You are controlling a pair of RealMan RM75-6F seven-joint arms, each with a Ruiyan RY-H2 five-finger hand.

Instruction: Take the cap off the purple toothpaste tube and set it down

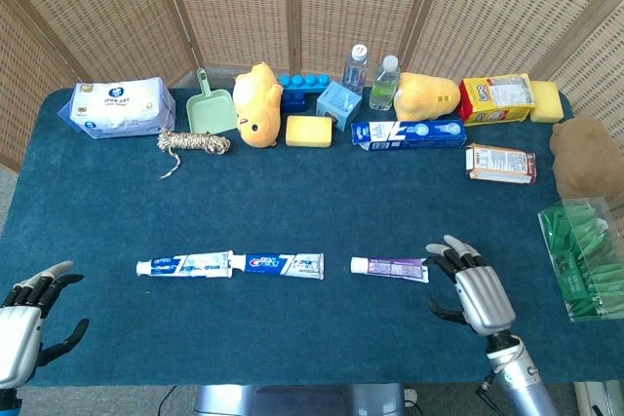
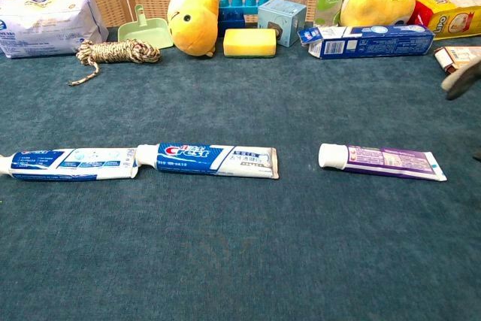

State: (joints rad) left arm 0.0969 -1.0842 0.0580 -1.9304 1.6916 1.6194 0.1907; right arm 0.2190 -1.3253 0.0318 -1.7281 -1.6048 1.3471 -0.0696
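1. The purple toothpaste tube (image 1: 390,267) lies flat on the blue tablecloth (image 1: 322,202), just right of the Crest tube (image 1: 284,264), its white cap (image 2: 331,155) on and pointing toward that tube.
2. The right hand (image 1: 474,286) sits just beside the purple tube's crimped tail, fingers spread, holding nothing.
3. The left hand (image 1: 24,323) rests well left of the Crest tube, fingers apart, empty.
4. Step judged in hand: the approach; nothing is grasped yet.
5. The next move likely calls for the right hand reaching over the tube body to grasp it.
6. The chest view shows only the right hand's fingertips at the frame edge; the purple tube's print is illegible.
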